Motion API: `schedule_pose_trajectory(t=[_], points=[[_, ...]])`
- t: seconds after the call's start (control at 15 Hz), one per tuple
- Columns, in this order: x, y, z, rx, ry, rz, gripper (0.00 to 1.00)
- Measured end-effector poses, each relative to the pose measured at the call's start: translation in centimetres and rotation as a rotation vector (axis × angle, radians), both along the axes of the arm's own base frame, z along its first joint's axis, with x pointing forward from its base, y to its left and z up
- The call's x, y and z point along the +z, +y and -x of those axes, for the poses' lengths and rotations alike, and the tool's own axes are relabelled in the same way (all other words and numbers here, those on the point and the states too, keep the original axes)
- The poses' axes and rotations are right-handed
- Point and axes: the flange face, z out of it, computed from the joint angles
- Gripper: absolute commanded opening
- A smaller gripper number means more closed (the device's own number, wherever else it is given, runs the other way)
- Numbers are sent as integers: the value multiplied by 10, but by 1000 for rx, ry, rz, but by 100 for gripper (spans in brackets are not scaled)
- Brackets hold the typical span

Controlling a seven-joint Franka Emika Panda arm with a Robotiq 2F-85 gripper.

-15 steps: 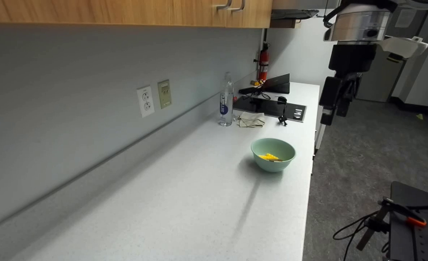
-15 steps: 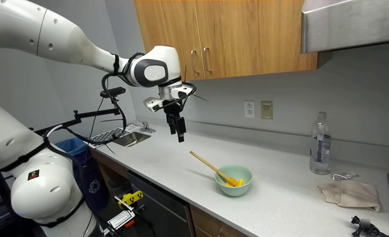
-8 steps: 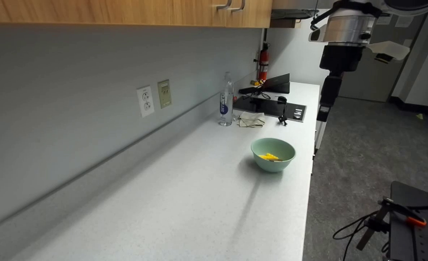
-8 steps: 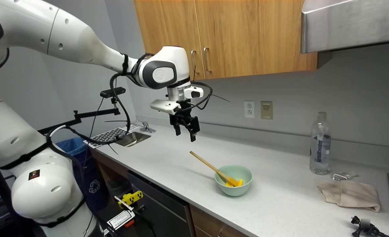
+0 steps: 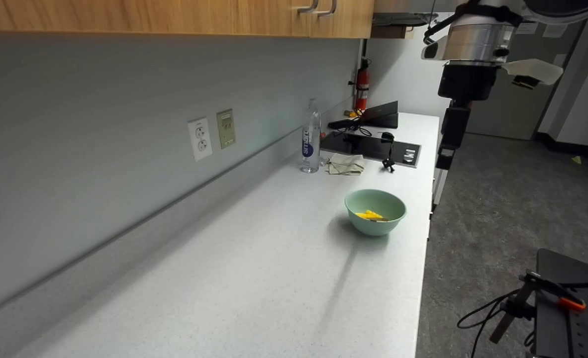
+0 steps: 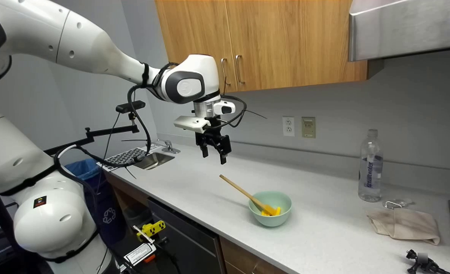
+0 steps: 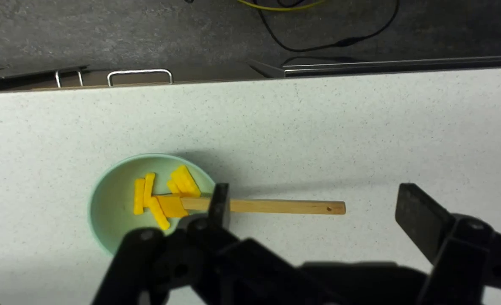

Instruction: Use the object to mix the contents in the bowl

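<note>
In the wrist view the wooden utensil (image 7: 254, 206) is laid nearly level across the frame, from left of centre to right of centre: its flared, orange-toned head is pointed left, inside the bowl (image 6: 271, 222), and its straight handle is pointed right, the tip marked by a small dark spot. In an exterior view this long axis is seen slanted, the handle raised toward the upper left, the head lowered toward the lower right; the handle is leaned on the bowl's rim. The bowl, round, smooth and mint-green, is set on the pale, finely speckled counter (image 7: 318, 140), below the middle of that frame. By the head, the contents (image 7: 158, 214) are seen as short, blunt yellow strips, turned at differing angles. The gripper (image 6: 214, 156) is positioned near the frame's centre, above the utensil and apart from it, its black fingers spread wide. At the right, a transparent bottle (image 6: 370, 171) is stood upright, up and left of a folded beige cloth (image 6: 404, 226).
</note>
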Motion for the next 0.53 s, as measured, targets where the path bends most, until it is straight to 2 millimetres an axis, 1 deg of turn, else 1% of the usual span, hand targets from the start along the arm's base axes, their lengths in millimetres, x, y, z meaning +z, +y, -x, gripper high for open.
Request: schedule_pose_trajectory(t=[0.2, 0.4, 0.53], points=[[-10, -9, -4, 152, -5, -32, 100], [-19, -21, -13, 303, -26, -56, 100], [-22, -22, -22, 384, -39, -75, 100]])
